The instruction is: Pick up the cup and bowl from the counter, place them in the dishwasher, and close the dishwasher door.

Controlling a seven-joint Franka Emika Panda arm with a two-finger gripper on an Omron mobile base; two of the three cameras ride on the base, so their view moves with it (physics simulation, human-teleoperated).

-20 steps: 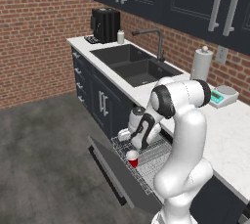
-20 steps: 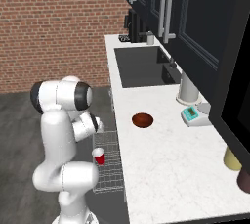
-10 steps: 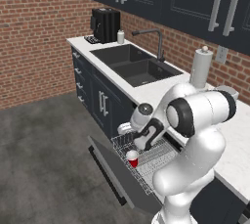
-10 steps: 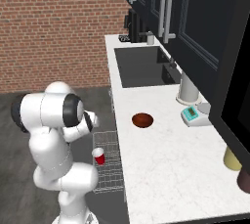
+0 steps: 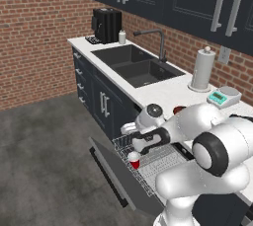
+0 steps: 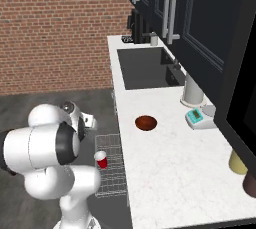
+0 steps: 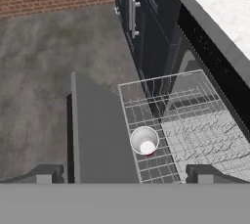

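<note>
The red cup (image 5: 133, 161) (image 6: 101, 159) stands upright in the pulled-out wire rack (image 5: 159, 162) (image 7: 195, 120) of the dishwasher; from above, the cup (image 7: 144, 141) shows its white inside. My gripper (image 7: 125, 174) hangs open above it, apart from it, with nothing between its fingers. The dishwasher door (image 5: 111, 169) (image 7: 97, 130) lies dropped open in front of the rack. The dark reddish-brown bowl (image 6: 146, 122) sits on the white counter (image 6: 165, 168); in the left base view the bowl (image 5: 178, 109) peeks out behind my arm.
A sink (image 5: 133, 64), a coffee machine (image 5: 107, 25), a paper-towel roll (image 5: 202, 69) and a teal scale (image 5: 223, 95) stand along the counter. A yellow jar (image 6: 239, 163) sits at its near end. Dark cabinets with bar handles (image 7: 132, 8) flank the dishwasher.
My arm's shoulder and elbow have swung round while the hand stays over the rack, still open. The cup has not moved.
</note>
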